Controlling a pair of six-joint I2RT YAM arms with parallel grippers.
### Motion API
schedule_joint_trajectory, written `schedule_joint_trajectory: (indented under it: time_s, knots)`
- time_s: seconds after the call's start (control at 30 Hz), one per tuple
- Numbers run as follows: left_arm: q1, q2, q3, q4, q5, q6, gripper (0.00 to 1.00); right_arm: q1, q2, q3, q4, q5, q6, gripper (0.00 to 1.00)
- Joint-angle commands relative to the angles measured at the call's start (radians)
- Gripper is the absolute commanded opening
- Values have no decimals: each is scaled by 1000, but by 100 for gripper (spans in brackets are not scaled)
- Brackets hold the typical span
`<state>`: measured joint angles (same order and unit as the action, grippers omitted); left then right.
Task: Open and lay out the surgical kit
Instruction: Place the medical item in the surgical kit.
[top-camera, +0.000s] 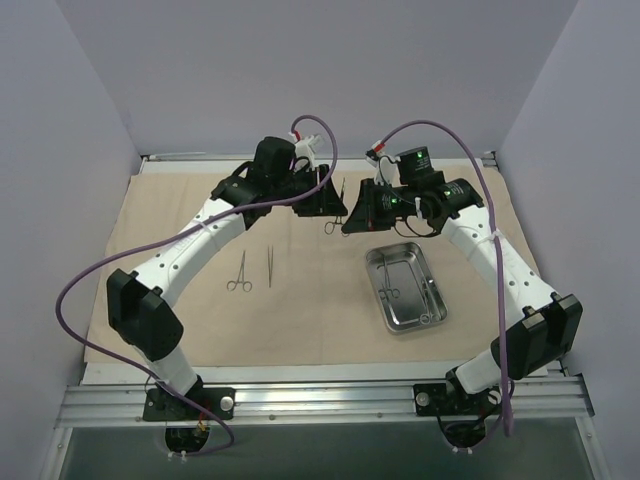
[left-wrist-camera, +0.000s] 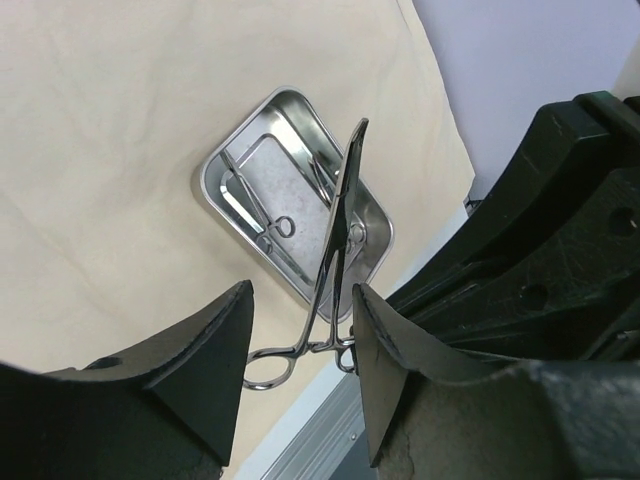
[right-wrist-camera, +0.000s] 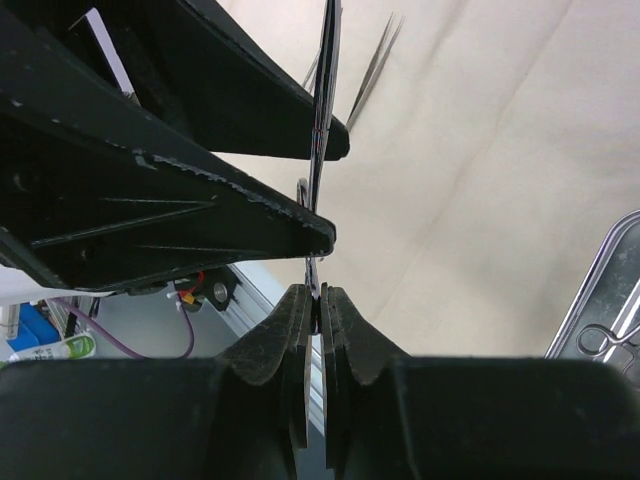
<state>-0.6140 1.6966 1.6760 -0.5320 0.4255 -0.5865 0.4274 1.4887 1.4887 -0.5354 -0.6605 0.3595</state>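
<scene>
The beige wrapping cloth lies spread over the table. On its right stands the steel tray, with ring-handled instruments inside. Above the cloth's far middle my right gripper is shut on a silver forceps, pinching it between its pads. My left gripper stands open around the same forceps. One ring hangs free between its fingers, and the other ring is close against the right finger. Another forceps and tweezers lie on the cloth at left.
The two wrists are almost touching nose to nose above the cloth. A metal rail runs along the near table edge by the arm bases. Grey walls close in the back and both sides.
</scene>
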Motion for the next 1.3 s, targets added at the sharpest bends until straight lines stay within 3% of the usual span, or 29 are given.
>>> schedule_joint_trajectory:
  time_s: [0.0, 0.2, 0.37, 0.43, 0.47, 0.6, 0.67, 0.97, 1.27]
  knots:
    - [-16, 21, 74, -54, -33, 43, 52, 10, 8, 44, 11, -2, 13, 0]
    - [-30, 52, 106, -82, -27, 54, 42, 20, 13, 48, 29, -2, 32, 0]
    - [-29, 72, 136, -152, -45, 82, 3, 27, 34, 61, 11, 12, 36, 0]
    - [-21, 71, 143, -190, -98, 117, 2, 27, 48, 84, -38, 54, 26, 21]
    - [-6, 63, 140, -225, -114, 132, 2, 25, 59, 91, -53, 70, 9, 38]
    - [72, 28, 88, -309, -177, 206, 2, 5, 58, 107, -103, 154, -19, 66]
    - [114, -20, 13, -331, -206, 249, 2, -30, 48, 93, -112, 168, -24, 71]
    - [345, -104, -240, -459, -294, 404, 2, -115, 77, 30, -173, 176, -97, 73]
    - [442, 3, -328, -436, -370, 448, 2, -114, 102, -2, -130, 134, -57, 73]
